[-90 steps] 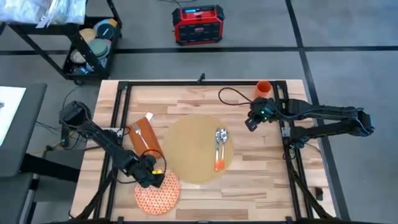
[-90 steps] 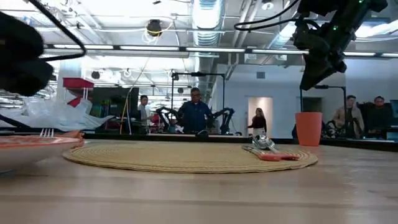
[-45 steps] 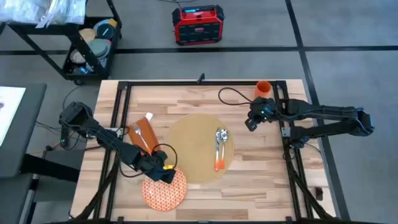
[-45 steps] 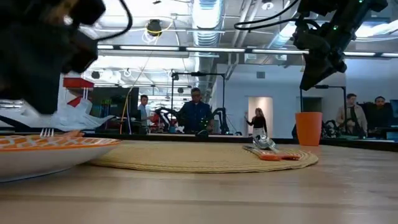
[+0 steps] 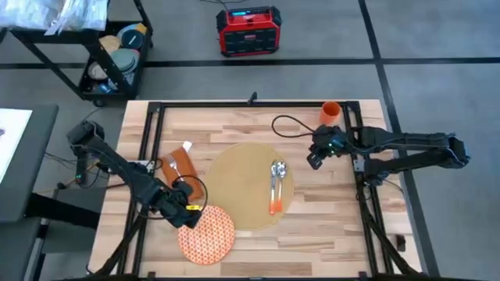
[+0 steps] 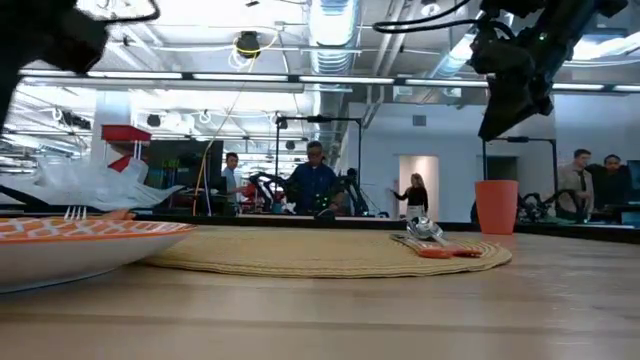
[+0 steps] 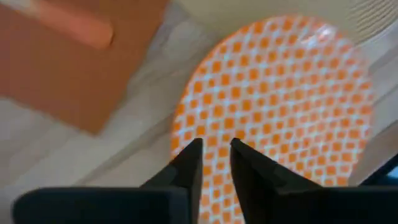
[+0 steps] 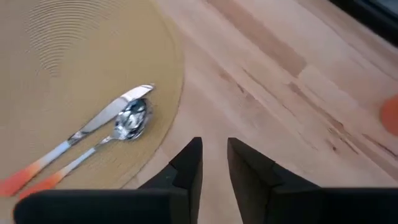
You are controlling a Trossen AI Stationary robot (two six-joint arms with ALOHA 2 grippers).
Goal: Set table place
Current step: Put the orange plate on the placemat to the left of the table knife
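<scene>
The orange-patterned plate (image 5: pixel 207 234) lies flat on the table (image 5: pixel 328 226) at the near left. Its rim reaches the near left edge of the round woven placemat (image 5: pixel 242 187). A knife and spoon (image 5: pixel 276 186) lie on the mat's right part. The rust napkin (image 5: pixel 180 170), with a fork on it, lies left of the mat. The orange cup (image 5: pixel 331 111) stands at the far right. My left gripper (image 7: pixel 216 152) hangs shut above the plate's left rim and touches nothing. My right gripper (image 5: pixel 312 158) hangs shut in the air right of the mat.
A black cable (image 5: pixel 285 121) loops in the air from my right arm. Black frame rails (image 5: pixel 148 156) run along both sides. Off the table, a cart (image 5: pixel 117 58) and a red box (image 5: pixel 248 31) stand beyond the far edge. People stand in the room behind.
My left gripper went toward the table's right edge, and the plate slid that way and a little farther back, up to the mat's edge. The gripper then drew back toward the left and rose. The plate stayed where it had slid.
</scene>
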